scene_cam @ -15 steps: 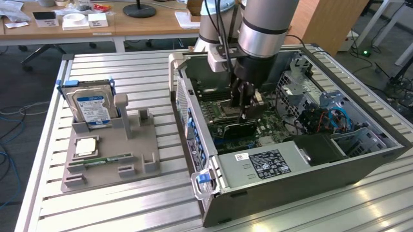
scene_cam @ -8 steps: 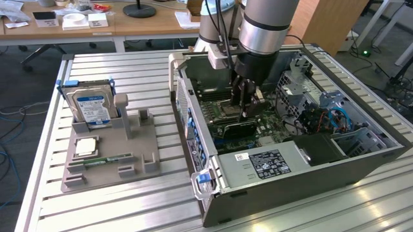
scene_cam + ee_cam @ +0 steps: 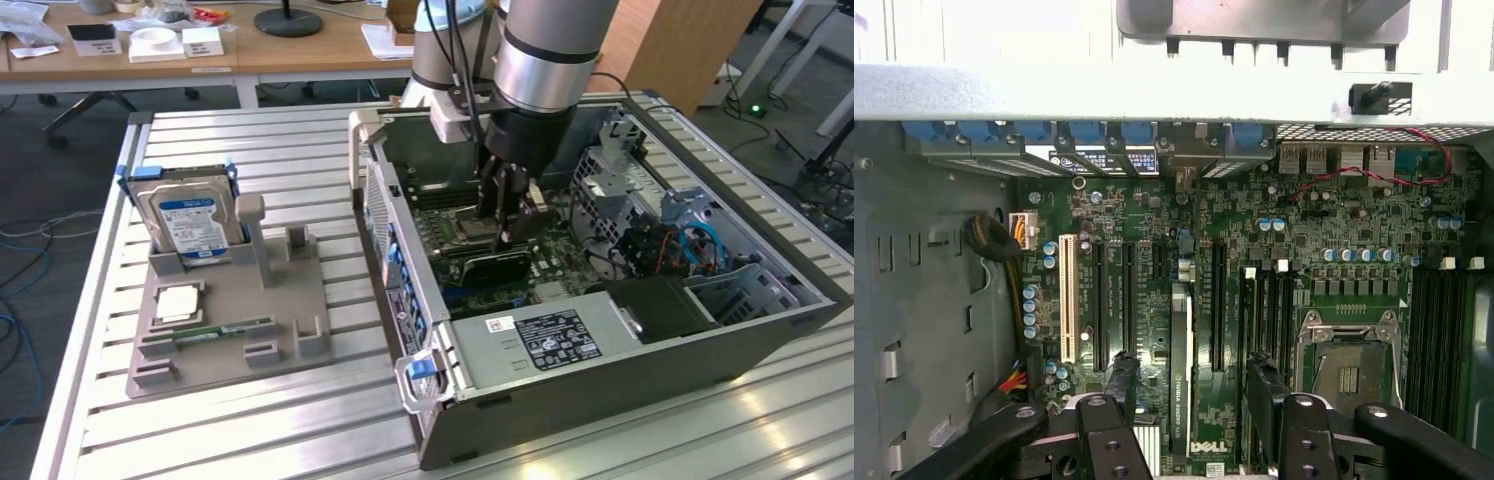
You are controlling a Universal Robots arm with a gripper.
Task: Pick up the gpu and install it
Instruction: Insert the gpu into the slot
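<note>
My gripper (image 3: 511, 222) hangs inside the open computer case (image 3: 747, 320), just above the motherboard (image 3: 1154, 240). Its two fingers (image 3: 1122, 385) stand apart, and nothing is clamped between them.

The gpu (image 3: 1180, 370) stands on its edge in a slot of the motherboard, directly between my two fingers in the wrist view. I see it from its thin top side, as a long dark strip with small white letters. I think the letters say "NVIDIA", but the rest I cannot read. In the exterior view the gpu (image 3: 487, 266) is the dark card just under my gripper.

Near the card, on the board, white letters say "DELL" (image 3: 1208, 446). One long white slot (image 3: 1067, 297) stands among several black slots. One open processor socket (image 3: 1348, 365) with a metal frame sits beside them.

Outside the case, on the metal table (image 3: 267, 440), there is one grey holder (image 3: 220, 330). In it stands one hard drive (image 3: 187, 222) with a blue and white label, too small to read. One small green memory stick (image 3: 227, 328) lies there as well. The power supply (image 3: 561, 337) in the case carries one black label and one small white sticker, both unreadable.
</note>
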